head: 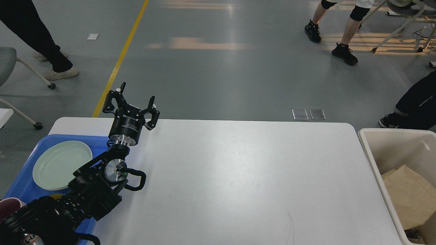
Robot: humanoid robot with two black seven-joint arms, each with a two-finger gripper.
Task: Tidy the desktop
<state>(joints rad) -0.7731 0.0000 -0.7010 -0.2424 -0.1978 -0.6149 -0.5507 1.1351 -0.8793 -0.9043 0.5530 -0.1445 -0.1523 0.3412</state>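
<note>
The large white rectangular desktop (245, 183) filled the middle of the view. At its far-left corner the left gripper (133, 103) stood raised, fingers apart — holding nothing. Left lay a blue plastic tray (98, 143) bearing a pale green round plate (61, 165); right, a cream-white rectangular bin (374, 160).

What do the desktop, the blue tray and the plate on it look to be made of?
Desktop: matte white laminate or plastic, judging by its soft, diffuse sheen. Blue tray: probably moulded plastic, uniform colour and a rounded rim. Plate: pale green, smooth, faintly glossy; melamine or ceramic, cannot tell.
</note>
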